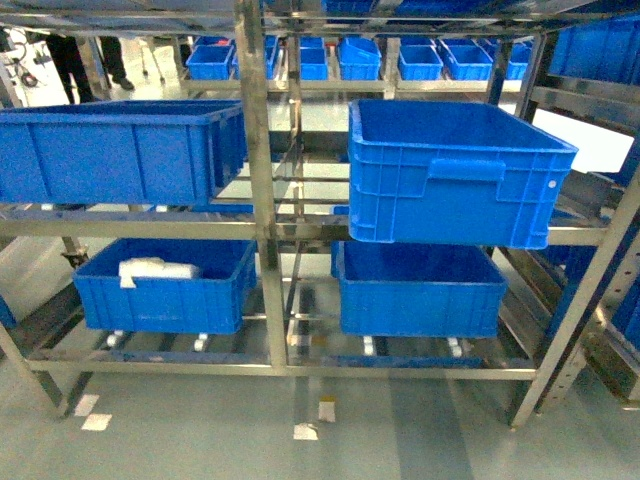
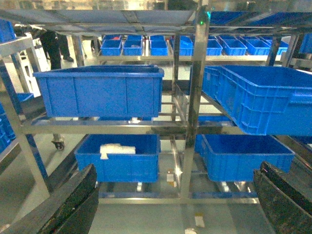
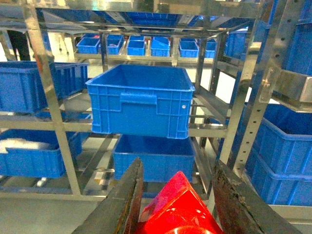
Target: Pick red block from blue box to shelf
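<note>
The shelf [image 1: 262, 215] fills every view, a tall steel rack with perforated uprights and open tiers, and it carries four big bright blue crates: one upper left [image 1: 120, 150], one upper right [image 1: 455, 170] that sticks out toward the robot, one lower left [image 1: 165, 285] with a white bundle [image 1: 155, 268] lying in it, and one lower right [image 1: 420, 290]. More small blue bins [image 1: 360, 58] stand on racks in the far background. The blue box that the block came out of is not in any view. The red block [image 3: 176, 212] sits low in the right wrist view, between the two dark fingers of the right gripper [image 3: 175, 204], which close against its sides and hold it in the air in front of the rack. The left gripper [image 2: 178, 200] shows only its two fingers at the bottom corners of its own view, spread wide with nothing between them. Judging from this, the pick is done and the carry has brought the block up to the rack; what is left is to choose a tier, reach in, set the block down and let go.
</note>
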You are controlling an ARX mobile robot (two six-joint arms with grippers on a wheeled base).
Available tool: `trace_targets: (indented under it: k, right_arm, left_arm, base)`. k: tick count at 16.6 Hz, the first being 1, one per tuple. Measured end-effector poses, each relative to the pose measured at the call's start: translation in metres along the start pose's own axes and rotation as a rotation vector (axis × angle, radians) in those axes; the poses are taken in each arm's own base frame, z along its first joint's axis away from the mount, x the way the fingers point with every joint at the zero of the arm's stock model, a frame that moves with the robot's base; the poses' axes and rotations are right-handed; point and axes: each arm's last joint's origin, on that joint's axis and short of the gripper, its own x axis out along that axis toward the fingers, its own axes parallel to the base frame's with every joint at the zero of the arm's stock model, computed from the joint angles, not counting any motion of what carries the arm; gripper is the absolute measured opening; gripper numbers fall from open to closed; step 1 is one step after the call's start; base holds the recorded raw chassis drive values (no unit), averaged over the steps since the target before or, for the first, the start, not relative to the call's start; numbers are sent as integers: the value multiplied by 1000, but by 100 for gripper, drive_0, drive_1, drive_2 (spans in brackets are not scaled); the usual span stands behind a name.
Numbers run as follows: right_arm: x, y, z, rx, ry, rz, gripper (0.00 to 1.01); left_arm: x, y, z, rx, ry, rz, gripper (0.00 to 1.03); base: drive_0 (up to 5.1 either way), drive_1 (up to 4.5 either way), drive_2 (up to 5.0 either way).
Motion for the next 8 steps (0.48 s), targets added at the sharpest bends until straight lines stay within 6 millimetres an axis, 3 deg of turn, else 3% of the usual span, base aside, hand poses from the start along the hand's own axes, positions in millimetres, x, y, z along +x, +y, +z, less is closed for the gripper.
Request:
trace_targets:
  k: [8]
  right_arm:
    - [0, 0, 0, 0, -3, 0, 37]
  left_arm:
    - [0, 0, 0, 0, -2, 0, 98]
  base:
    - [108, 536, -321]
